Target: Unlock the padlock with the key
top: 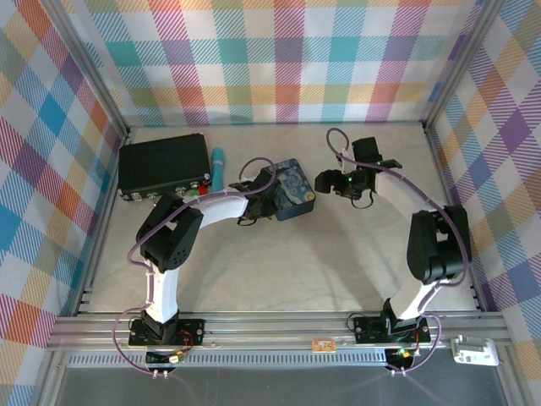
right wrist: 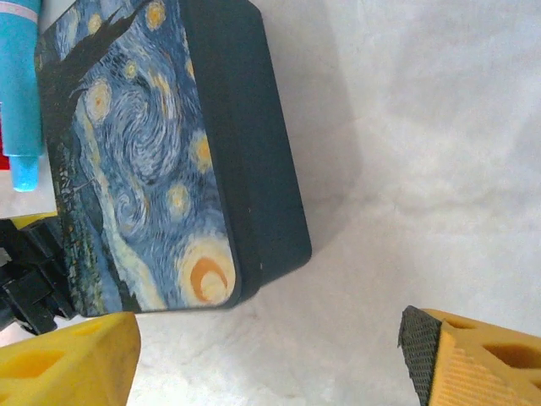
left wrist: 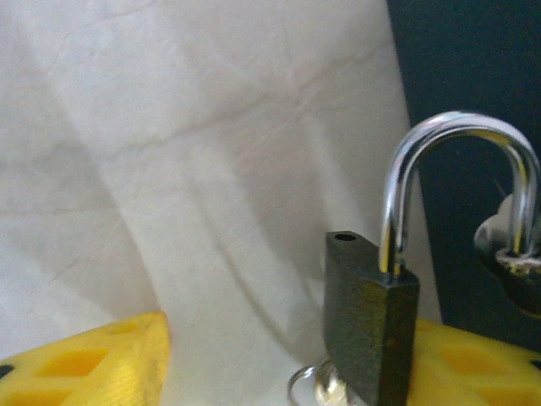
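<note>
Padlock point(left wrist: 372, 326) first: it stands upright between the yellow fingers point(left wrist: 93, 359) of the left claw point(left wrist: 287, 359). Its dark body leans on the finger at the right of the wrist view and is well apart from the other. That claw is spread wide and released, clamping nothing. At the foot of the lock, nearest the claw, the key point(left wrist: 331, 391) shows as a scrap of bright metal with a thin wire ring point(left wrist: 297, 382) beside it, mostly cut off by the picture's edge. Further out the silvery shackle point(left wrist: 406, 169) arches up with one leg seated in the body. The other socket on top is a bare hole, so the lock is sprung. The free leg ends against the dark wall of the painted box point(left wrist: 473, 76), with something small and pale on it that I cannot make out.

The right claw point(right wrist: 270, 338) is also released, its fingers wide over bare white cloth point(right wrist: 439, 127). Just ahead of it lies the painted box point(right wrist: 161, 152), lid shut, so its contents are hidden. Beyond the box is a light-blue cylinder point(right wrist: 21, 93).

From above, the left claw point(top: 254, 205) is tight against one side of the box point(top: 294, 190) and the right claw point(top: 325, 180) is near the opposite side. Past the left claw, beyond the cylinder point(top: 219, 165), a black case point(top: 165, 165) sits closed.
</note>
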